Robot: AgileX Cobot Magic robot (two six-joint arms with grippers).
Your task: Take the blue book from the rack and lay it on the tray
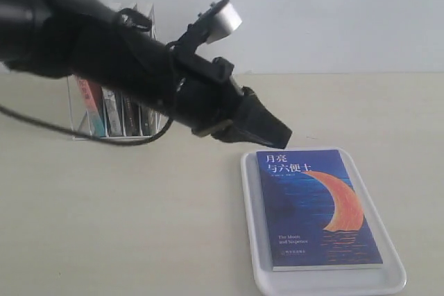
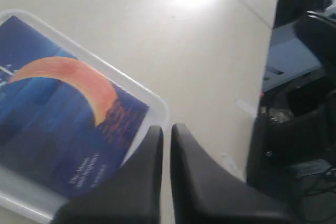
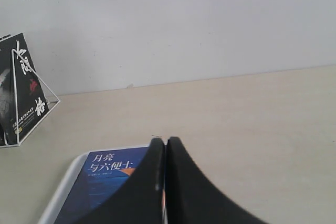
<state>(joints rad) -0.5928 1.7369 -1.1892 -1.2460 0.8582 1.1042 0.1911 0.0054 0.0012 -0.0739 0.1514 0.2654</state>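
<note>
The blue book (image 1: 312, 206) with its orange crescent lies flat, cover up, inside the white tray (image 1: 326, 285) at the front right of the table. My left gripper (image 1: 281, 129) hangs in the air just above and behind the tray's far left corner; it is shut with nothing held. The left wrist view looks down past that gripper (image 2: 167, 128) onto the book (image 2: 58, 114) and the tray's rim (image 2: 157, 103). My right gripper (image 3: 166, 140) is shut and empty, with the book (image 3: 105, 182) and tray (image 3: 58, 192) below it. The white wire rack (image 1: 76, 129) stands at the back left.
Several books (image 1: 114, 112) stay upright in the rack, one with a pink-red spine (image 1: 89, 98). A black-and-grey book (image 3: 21, 87) leans in the rack (image 3: 37, 98). My left arm (image 1: 104, 46) crosses in front of the rack. A pale wall runs behind the table.
</note>
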